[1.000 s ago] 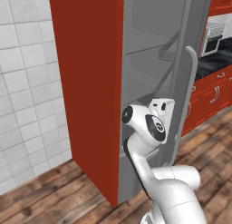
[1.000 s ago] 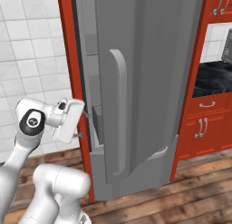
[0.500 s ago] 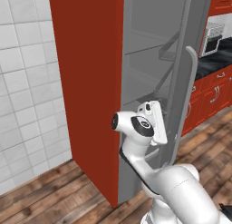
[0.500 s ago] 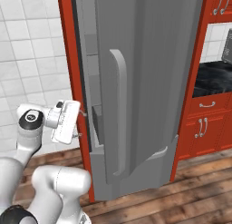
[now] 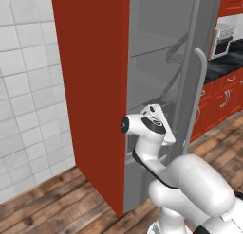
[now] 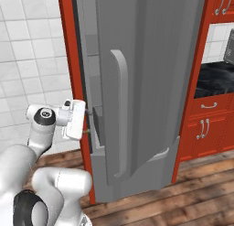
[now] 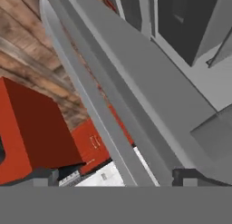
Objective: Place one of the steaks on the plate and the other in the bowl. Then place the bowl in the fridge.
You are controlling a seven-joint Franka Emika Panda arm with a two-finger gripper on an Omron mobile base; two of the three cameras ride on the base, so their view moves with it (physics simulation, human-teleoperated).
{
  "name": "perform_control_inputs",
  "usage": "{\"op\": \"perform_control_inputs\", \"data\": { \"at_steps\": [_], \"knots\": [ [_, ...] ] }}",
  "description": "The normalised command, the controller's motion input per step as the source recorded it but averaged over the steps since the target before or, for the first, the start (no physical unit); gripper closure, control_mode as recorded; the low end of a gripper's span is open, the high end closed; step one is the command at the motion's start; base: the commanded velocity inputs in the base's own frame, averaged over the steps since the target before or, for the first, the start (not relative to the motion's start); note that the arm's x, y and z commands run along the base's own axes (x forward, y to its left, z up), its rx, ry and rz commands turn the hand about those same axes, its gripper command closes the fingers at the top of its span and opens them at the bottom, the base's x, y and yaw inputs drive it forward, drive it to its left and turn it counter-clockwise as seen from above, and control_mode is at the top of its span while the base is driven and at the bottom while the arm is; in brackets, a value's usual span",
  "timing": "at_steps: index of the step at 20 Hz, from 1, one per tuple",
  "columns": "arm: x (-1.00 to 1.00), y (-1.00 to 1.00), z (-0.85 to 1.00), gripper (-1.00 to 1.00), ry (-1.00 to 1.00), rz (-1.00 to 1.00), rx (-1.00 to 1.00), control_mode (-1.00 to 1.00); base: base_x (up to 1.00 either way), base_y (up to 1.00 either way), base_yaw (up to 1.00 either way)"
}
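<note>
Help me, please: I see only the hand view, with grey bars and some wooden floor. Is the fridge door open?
Observer: Yes. In the left base view the fridge is open, and grey shelves show inside.
Operator: Where is the pincer against the door?
Observer: In the right base view the pincer is at the free left edge of the door, by the gap, left of the long handle.
Operator: What stands on the other side of the fridge?
Observer: A white tiled wall, to the left of its red side.
</note>
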Motion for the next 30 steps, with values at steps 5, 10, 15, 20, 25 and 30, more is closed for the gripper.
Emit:
{"op": "perform_control_inputs", "data": {
  "at_steps": [5,10,15,20,25,30],
  "knots": [
    [0.53,-0.15,-0.13,-1.00,0.14,0.04,0.00,-1.00,0.00,0.00,0.00],
    [0.03,-0.51,-0.10,-1.00,0.13,0.00,0.00,-1.00,0.00,0.00,0.00],
    [-0.08,-0.72,0.00,-1.00,0.15,0.00,-0.02,-1.00,0.00,0.00,0.00],
    [-0.30,-0.81,0.00,-1.00,0.15,0.00,-0.09,-1.00,0.00,0.00,0.00],
    [-0.48,-1.00,-0.04,-1.00,0.14,0.00,-0.18,-1.00,0.00,0.00,0.00],
    [-0.24,-1.00,-0.12,-1.00,0.24,0.00,-0.22,-1.00,0.00,0.00,0.00]
  ]
}}
